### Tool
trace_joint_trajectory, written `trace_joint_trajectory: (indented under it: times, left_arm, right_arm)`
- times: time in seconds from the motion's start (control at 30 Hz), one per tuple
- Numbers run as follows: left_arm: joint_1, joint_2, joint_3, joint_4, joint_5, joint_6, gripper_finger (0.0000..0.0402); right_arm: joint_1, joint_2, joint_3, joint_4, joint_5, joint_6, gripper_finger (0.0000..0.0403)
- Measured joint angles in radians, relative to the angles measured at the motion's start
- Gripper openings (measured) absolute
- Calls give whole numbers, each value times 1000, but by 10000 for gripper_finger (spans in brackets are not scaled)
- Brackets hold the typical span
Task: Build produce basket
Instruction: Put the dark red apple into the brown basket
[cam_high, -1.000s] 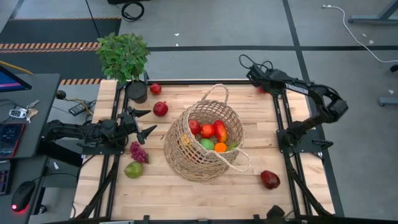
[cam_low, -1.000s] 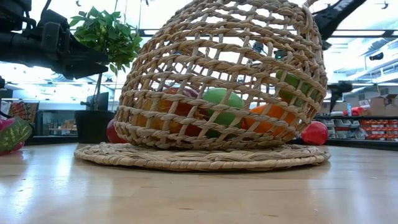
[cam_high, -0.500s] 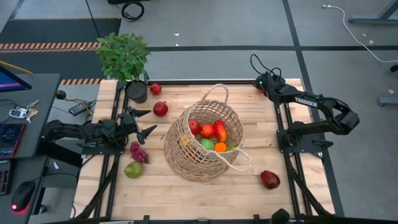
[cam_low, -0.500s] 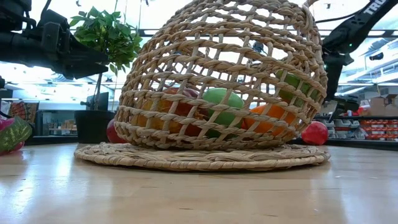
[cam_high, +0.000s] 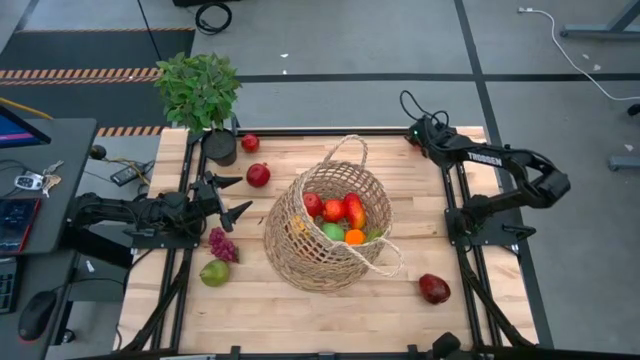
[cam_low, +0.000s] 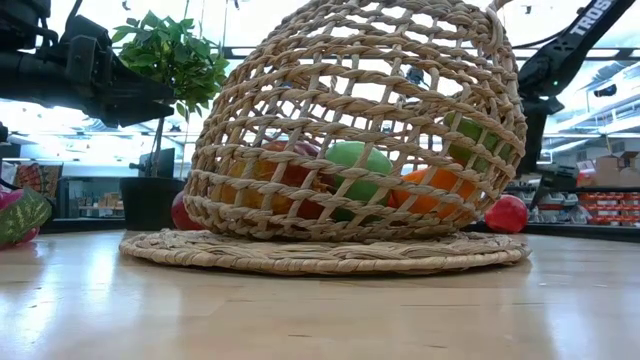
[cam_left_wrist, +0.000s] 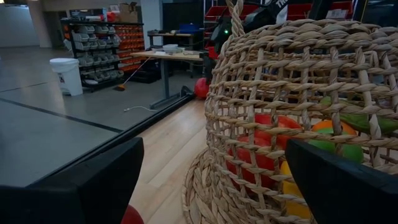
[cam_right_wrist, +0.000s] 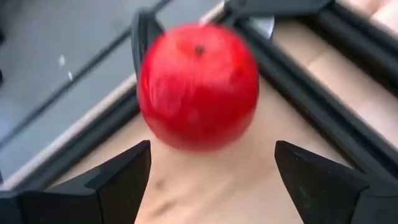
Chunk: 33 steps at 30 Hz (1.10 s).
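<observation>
The tan wicker basket (cam_high: 328, 230) stands mid-table and holds several red, green and orange fruits (cam_high: 340, 215); they show through its weave (cam_low: 350, 165). My right gripper (cam_high: 414, 133) hangs open over the table's far right corner. In its wrist view (cam_right_wrist: 211, 180) a red apple (cam_right_wrist: 198, 87) lies on the wood just ahead of the spread fingers, untouched. My left gripper (cam_high: 232, 196) waits open left of the basket (cam_left_wrist: 298, 124). Loose produce lies on the table: a red fruit (cam_high: 250, 142), a dark red one (cam_high: 258, 175), purple grapes (cam_high: 222, 244), a green pear (cam_high: 214, 272) and a dark red apple (cam_high: 434, 288).
A leafy plant in a black pot (cam_high: 205, 100) stands at the far left corner. Black frame rails (cam_high: 455, 200) run along the table's sides, close to the red apple. Bare wood shows near the near edge (cam_high: 330, 320).
My right arm has swung its elbow out to the right and come down toward the table's far right corner, bringing its gripper close to the red apple there. The left arm, the basket and the loose produce have stayed put.
</observation>
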Motion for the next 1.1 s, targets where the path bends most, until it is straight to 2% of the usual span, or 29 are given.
trace_joint_trajectory:
  times: [0.27, 0.43, 0.5, 0.7, 0.8, 0.9, 1.0, 1.1]
  left_arm:
    - [0, 0, 0, 0, -1, 0, 398]
    - [0, 0, 0, 0, 0, 0, 398]
    - [0, 0, 0, 0, 0, 0, 398]
    - [0, 0, 0, 0, -1, 0, 398]
    - [0, 0, 0, 0, -1, 0, 398]
    - [0, 0, 0, 0, -1, 0, 398]
    - [0, 0, 0, 0, -1, 0, 398]
    - [0, 0, 0, 0, -1, 0, 398]
  right_arm:
    - [7, 27, 0, -16, -173, -155, 345]
    - [45, -49, 1, 1, -256, -135, 345]
    - [68, -90, 1, -10, -301, -181, 345]
    - [173, -207, 6, -234, -439, -344, 345]
    - [268, -264, 47, -413, -446, -370, 345]
    - [377, -328, 116, -503, -425, -377, 345]
    - [484, -391, 208, -490, -362, -342, 345]
    - [571, -434, 300, -430, -360, -353, 345]
